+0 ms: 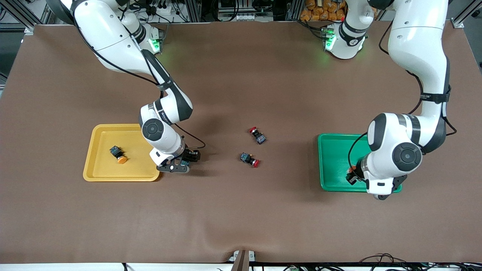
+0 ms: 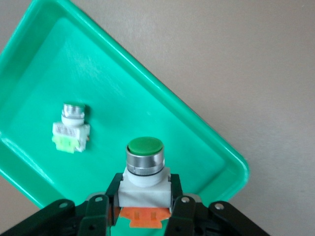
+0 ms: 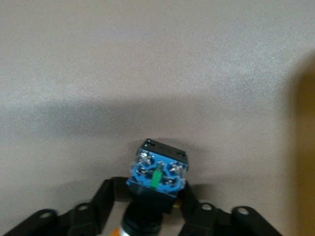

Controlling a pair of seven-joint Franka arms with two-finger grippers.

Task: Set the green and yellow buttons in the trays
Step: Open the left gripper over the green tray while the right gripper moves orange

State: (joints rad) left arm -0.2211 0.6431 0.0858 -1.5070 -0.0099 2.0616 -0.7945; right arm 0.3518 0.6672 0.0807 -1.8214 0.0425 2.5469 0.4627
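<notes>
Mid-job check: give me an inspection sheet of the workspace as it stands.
Surface: brown mat, lying flat.
Job's things: yellow tray holds one yellow-capped switch; green tray holds one green-capped switch.
Clutter: two red-capped switches on the mat between the trays.
Grippers: left gripper over the green tray, shut on a second green-capped switch; right gripper beside the yellow tray, its fingers either side of a black switch.
Cables: black cable looping from the right arm's wrist.
Surroundings: frame rails along the table's edge by the bases.
</notes>
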